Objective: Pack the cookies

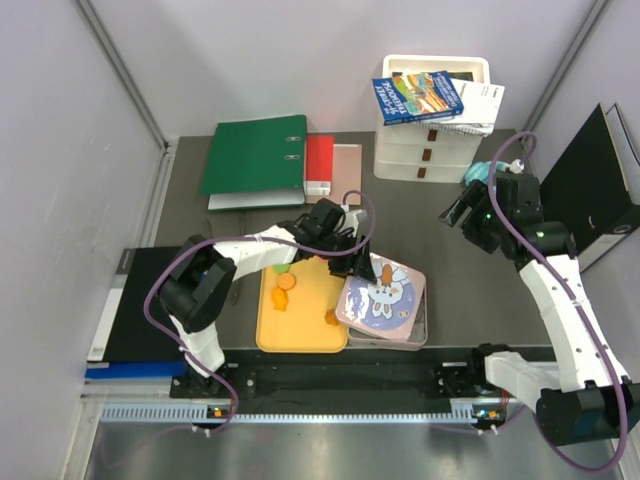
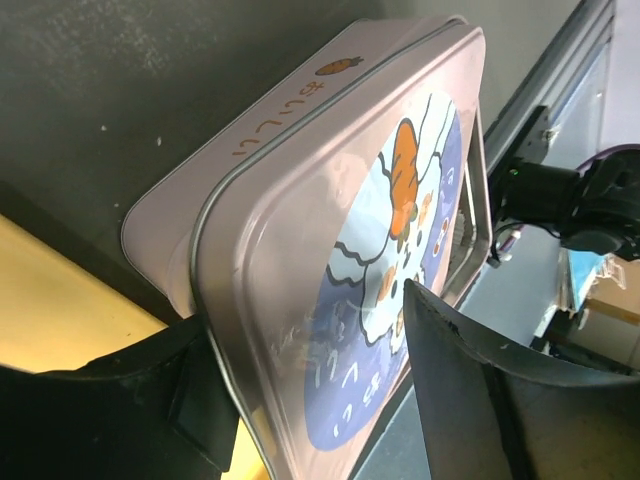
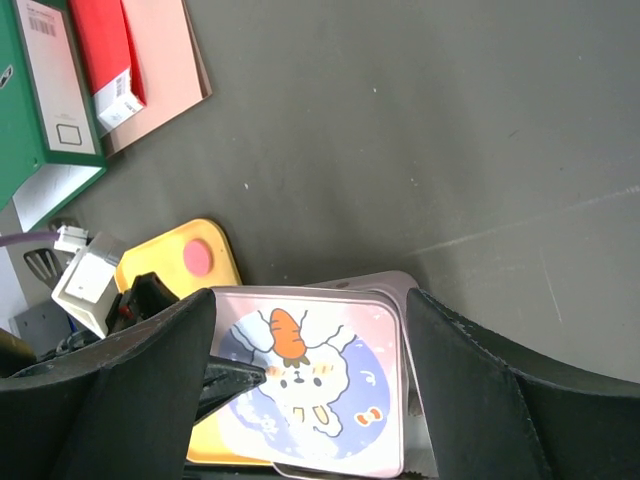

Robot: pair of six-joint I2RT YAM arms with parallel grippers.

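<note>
A yellow tray (image 1: 300, 330) holds orange cookies (image 1: 286, 283), with another orange one (image 1: 331, 317) near its right edge. A pink cookie (image 3: 198, 257) lies at the tray's far corner. A pink tin (image 1: 420, 318) stands right of the tray. Its rabbit-print lid (image 1: 385, 292) lies tilted over it and also shows in the left wrist view (image 2: 330, 220) and the right wrist view (image 3: 320, 390). My left gripper (image 1: 352, 262) (image 2: 305, 320) is part open around the lid's left edge. My right gripper (image 1: 462, 215) (image 3: 310, 300) is open and empty, held high above the table behind and to the right of the tin.
A green binder (image 1: 255, 155), a red box (image 1: 318, 165) and a pink sheet lie at the back. A white drawer unit (image 1: 428, 150) with books (image 1: 418, 95) on top stands at the back right. A black binder (image 1: 600, 180) stands at the right, a black board (image 1: 140, 300) at the left.
</note>
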